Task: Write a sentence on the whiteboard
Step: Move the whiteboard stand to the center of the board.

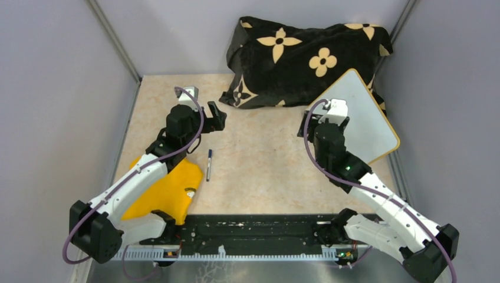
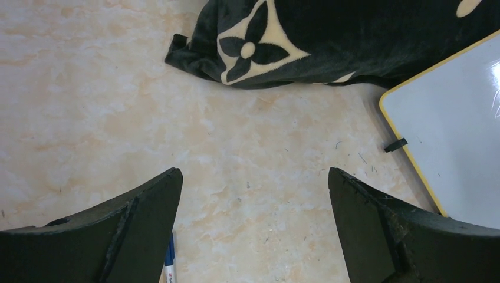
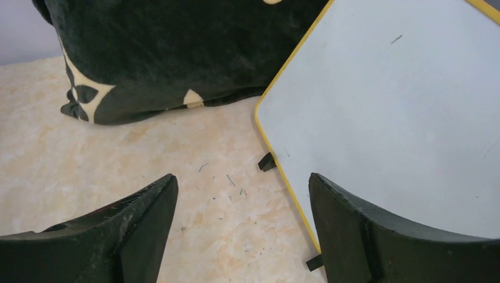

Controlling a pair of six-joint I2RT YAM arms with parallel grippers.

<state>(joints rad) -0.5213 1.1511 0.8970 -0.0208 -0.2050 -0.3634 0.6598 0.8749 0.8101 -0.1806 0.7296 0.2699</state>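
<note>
Yellow-rimmed whiteboard (image 3: 389, 112) lies just right of the right gripper (image 3: 242, 180), spread wide and holding nothing.

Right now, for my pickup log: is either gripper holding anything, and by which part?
Nothing is held. The left gripper and right gripper both stand open and empty; the pen lies on the table.

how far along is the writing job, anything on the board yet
Done: nothing; the whiteboard carries no sentence. In hand: nothing; the left pincer and right pincer are open and empty. Left: pick up the marker lying on the table, then write.
</note>
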